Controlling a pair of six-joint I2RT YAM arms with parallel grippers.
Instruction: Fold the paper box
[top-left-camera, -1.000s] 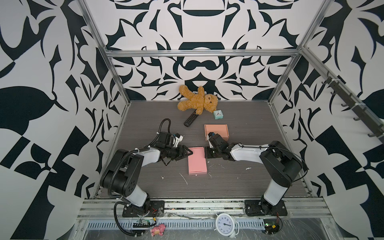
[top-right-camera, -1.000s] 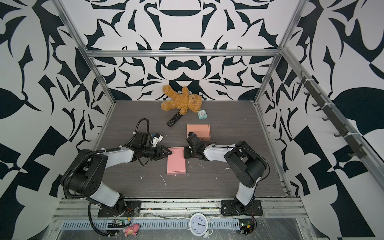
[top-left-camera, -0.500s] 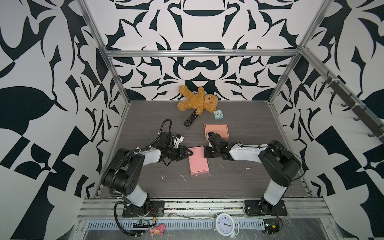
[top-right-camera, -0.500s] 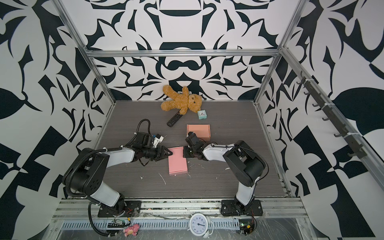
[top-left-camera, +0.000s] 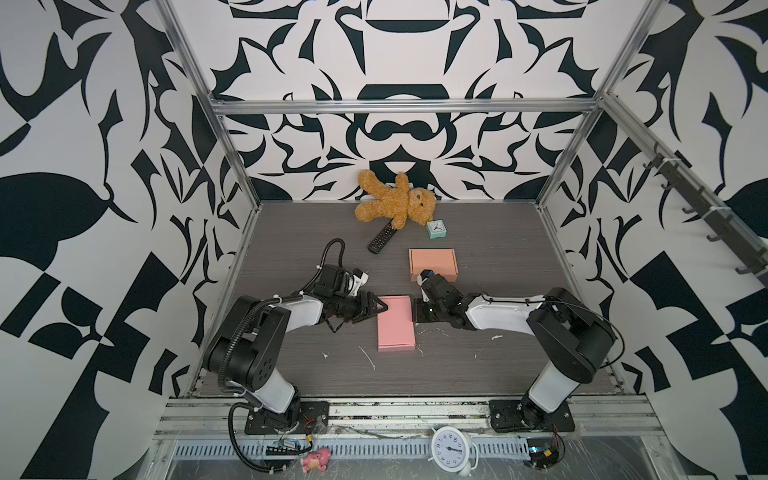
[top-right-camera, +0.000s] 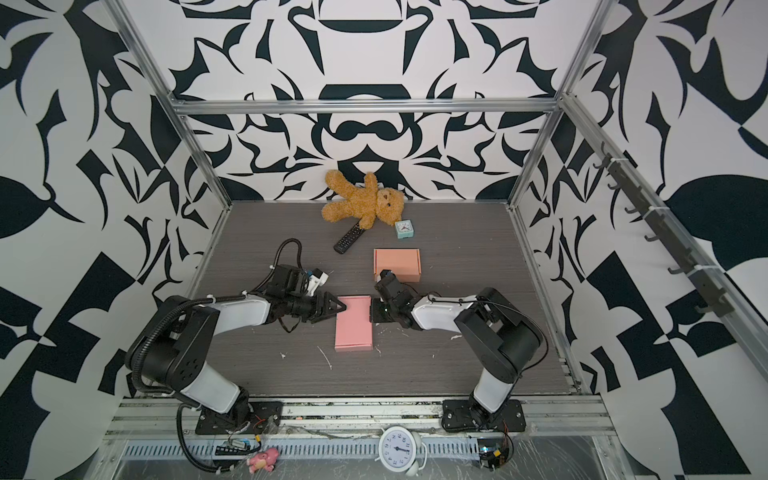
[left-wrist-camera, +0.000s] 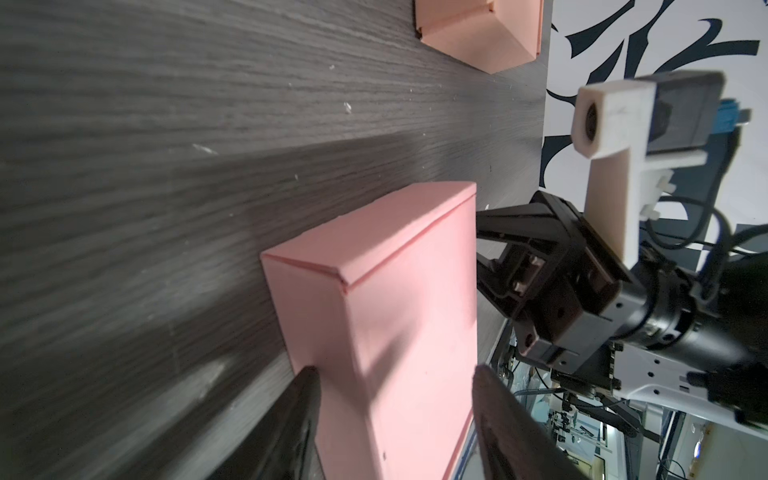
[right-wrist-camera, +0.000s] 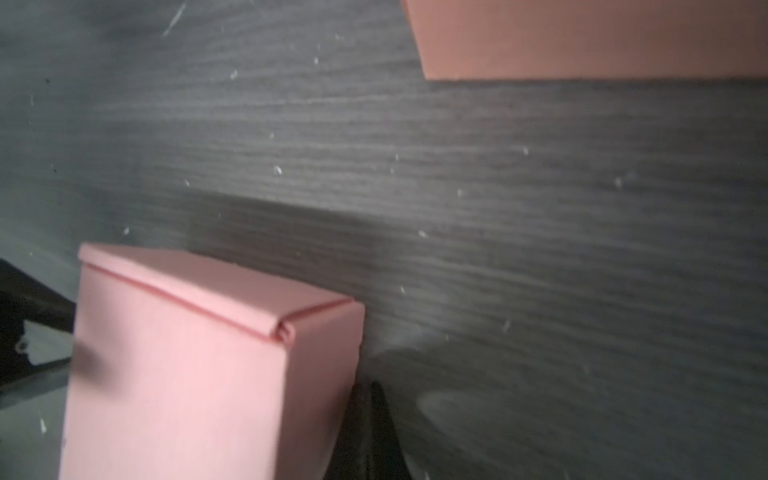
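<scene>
Currently the left gripper (top-left-camera: 380, 308) is reaching in low over the table (top-left-camera: 478, 365). Its fingers (left-wrist-camera: 299, 415) are standing apart on either side of the nearest edge of the pink paper box (top-left-camera: 396, 324), and they are hanging loose, not pinching it. Facing it, the right gripper (top-left-camera: 414, 312) is clenched on nothing, its closed tip sitting right at the box's opposite side. The box is lying flat and closed on the table between the two grippers. Just behind the right gripper, a peach box (top-left-camera: 433, 264) is sitting apart from the pink one. Farther beyond both grippers, a remote (top-left-camera: 381, 237), a teddy bear (top-left-camera: 395, 203) and a small clock (top-left-camera: 436, 229) are lying by the back wall.
</scene>
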